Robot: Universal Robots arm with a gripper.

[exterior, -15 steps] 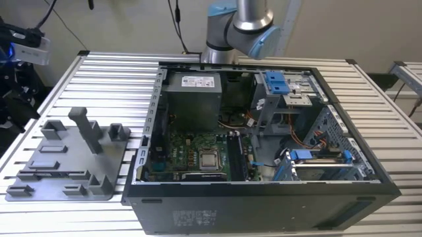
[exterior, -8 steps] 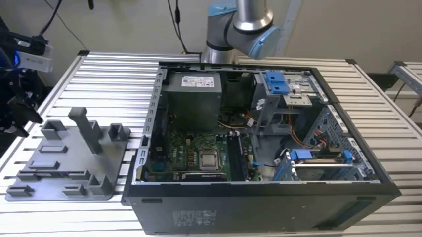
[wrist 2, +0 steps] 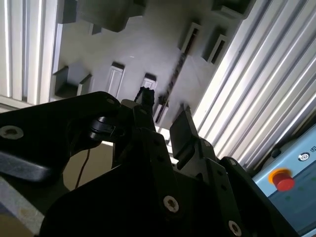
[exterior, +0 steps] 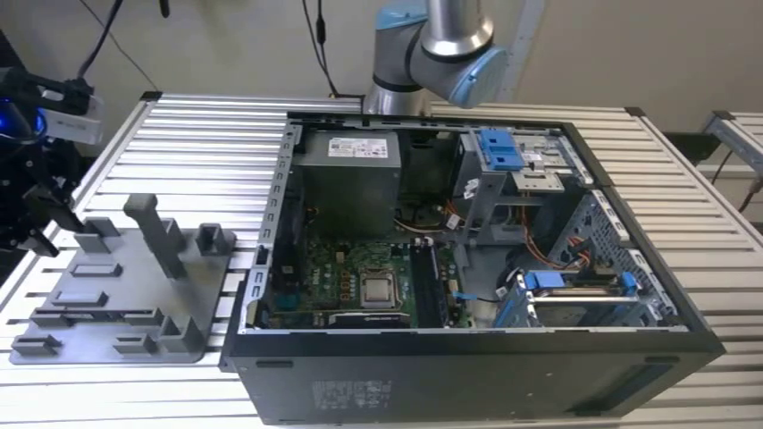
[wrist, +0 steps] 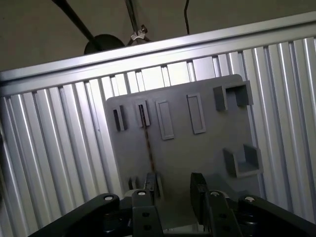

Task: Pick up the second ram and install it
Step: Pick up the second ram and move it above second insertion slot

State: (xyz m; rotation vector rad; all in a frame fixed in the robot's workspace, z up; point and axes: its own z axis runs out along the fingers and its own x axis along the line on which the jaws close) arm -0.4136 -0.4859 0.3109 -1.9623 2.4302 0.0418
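Note:
The second ram (wrist: 149, 148) stands on edge as a thin dark strip in the slots of the gray holder tray (wrist: 207, 148). In the second wrist view the second ram (wrist 2: 174, 81) runs as a thin line across the gray holder tray (wrist 2: 133, 44). My gripper (wrist: 174, 186) hangs off the tray's left side, open, with nothing between its two black fingers (wrist: 198, 190). One finger lines up roughly with the ram's end without touching it. In the exterior view my gripper (exterior: 36, 223) is at the left edge, beside the tray (exterior: 120, 344).
An open computer case (exterior: 477, 357) lies to the exterior view's right of the tray, with the motherboard (exterior: 357, 277) exposed inside. Raised gray holder blocks (exterior: 155, 232) stand on the tray. The table is ribbed metal slats (exterior: 191, 143). A red button (wrist 2: 282, 178) sits on a box nearby.

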